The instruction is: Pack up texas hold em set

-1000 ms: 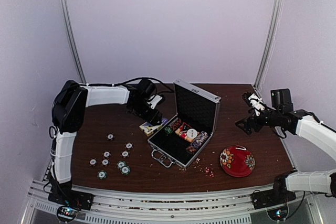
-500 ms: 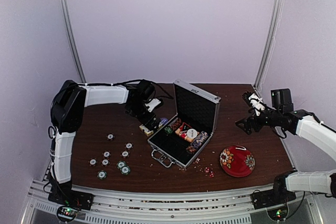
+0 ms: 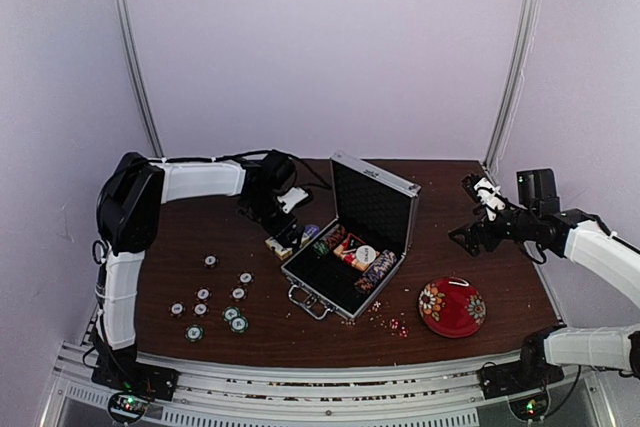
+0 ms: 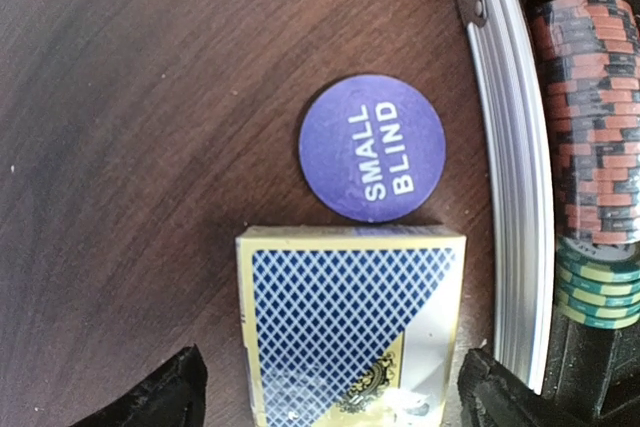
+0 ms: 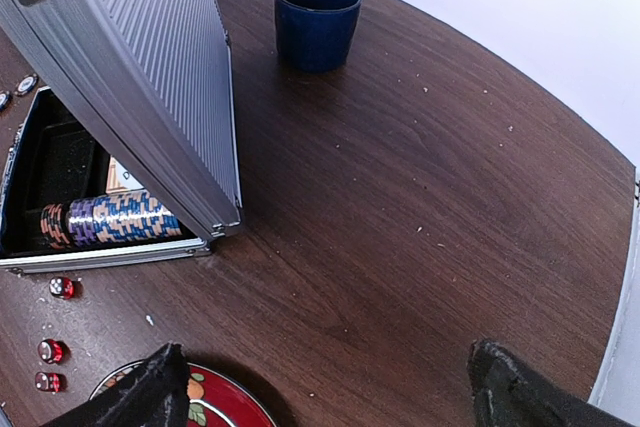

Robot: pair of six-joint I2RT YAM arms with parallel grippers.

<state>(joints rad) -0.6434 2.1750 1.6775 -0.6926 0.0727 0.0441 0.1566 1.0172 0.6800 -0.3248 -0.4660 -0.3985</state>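
The left end effector spreads wide astride the blue-and-cream card deck box, seemingly not touching it, beside the open briefcase on the table; right end effector wide, empty

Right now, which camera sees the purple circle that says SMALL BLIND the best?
The left wrist camera. The purple circle lies flat mid-picture, words easy to read, beside the card box and silver case. The top camera shows only a tiny speck. The right wrist camera misses it.
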